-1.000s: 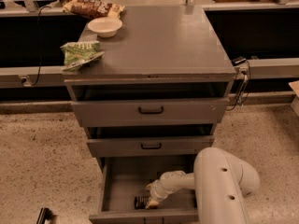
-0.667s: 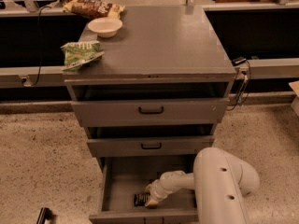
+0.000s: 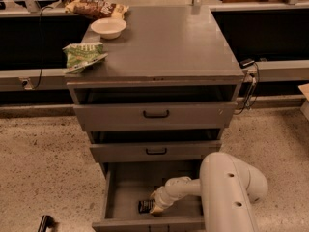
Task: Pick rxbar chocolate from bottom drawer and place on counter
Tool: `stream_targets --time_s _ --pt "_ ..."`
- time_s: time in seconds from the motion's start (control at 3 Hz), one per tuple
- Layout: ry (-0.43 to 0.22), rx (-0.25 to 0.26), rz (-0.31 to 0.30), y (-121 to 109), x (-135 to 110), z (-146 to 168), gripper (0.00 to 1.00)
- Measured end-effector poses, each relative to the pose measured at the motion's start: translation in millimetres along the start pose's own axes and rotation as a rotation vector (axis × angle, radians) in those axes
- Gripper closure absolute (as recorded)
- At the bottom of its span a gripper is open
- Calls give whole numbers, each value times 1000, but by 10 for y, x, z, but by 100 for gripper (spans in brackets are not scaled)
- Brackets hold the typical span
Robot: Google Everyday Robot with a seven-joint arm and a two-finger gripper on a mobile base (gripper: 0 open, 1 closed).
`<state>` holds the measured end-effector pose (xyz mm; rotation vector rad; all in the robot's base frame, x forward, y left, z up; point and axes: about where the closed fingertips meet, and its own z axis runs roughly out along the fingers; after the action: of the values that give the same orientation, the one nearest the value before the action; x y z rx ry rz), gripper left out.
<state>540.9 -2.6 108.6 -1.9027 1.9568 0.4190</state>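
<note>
rxbar chocolate, a small flat black wrapper with white lettering, lay inside the open grey metal bottom drawer, near its front wall and right at the tip of our white arm's gripper. above, the broad flat grey counter carried a crumpled green snack bag, a white bowl and a brown snack bag; speckled beige flooring surrounded the cabinet. we could not tell whether the gripper was clasping the bar.
</note>
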Motion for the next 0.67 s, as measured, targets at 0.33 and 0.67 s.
stream_targets --time_s 0.33,0.67 --pt "-63 31 -16 -32 -79 -160 100" --pt "-221 61 -29 -26 -400 -673 100"
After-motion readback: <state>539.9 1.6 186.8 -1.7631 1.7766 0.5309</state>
